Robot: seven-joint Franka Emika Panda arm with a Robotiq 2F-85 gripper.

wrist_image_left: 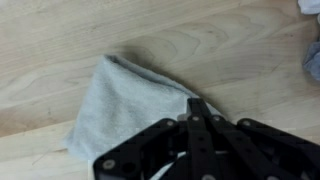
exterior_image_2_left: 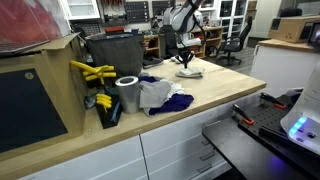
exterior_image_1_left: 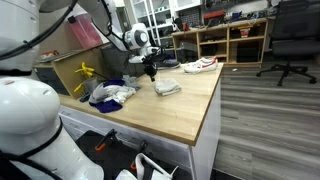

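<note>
Low in the wrist view, your gripper (wrist_image_left: 192, 105) sits closed above the right edge of the grey cloth (wrist_image_left: 125, 105) lying mid-frame on the wooden table (wrist_image_left: 220, 40) — not pinching it — so lifting calls for opening, lowering and gripping first.

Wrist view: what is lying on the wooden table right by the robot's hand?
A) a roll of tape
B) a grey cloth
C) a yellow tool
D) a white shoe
B: a light grey cloth lies on the wooden table, right below the tips of the shut hand.
</note>
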